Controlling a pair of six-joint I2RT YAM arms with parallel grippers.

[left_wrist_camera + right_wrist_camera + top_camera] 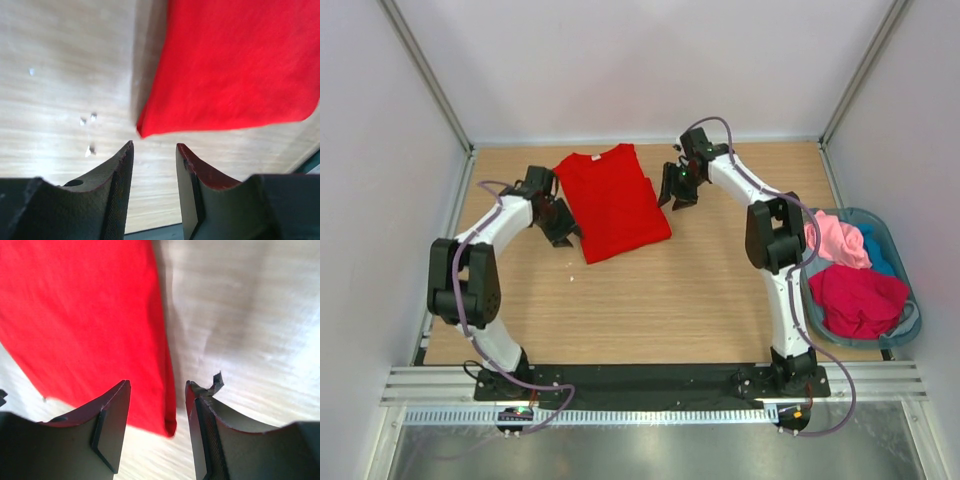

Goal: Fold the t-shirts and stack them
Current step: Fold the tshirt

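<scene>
Jaws on both arms stand partly open and empty. The left gripper [560,225] sits at the left edge of the red t-shirt [615,200], the cloth's corner just past its tips. The right gripper [678,190] sits at the shirt's right edge. The shirt lies folded flat toward the back of the wooden table [670,300]. A pink t-shirt [835,240], a teal t-shirt [881,250] and a crimson t-shirt [860,300] are heaped in the basket [912,335] at the right.

No legible text, labels, numbers (all three views).
</scene>
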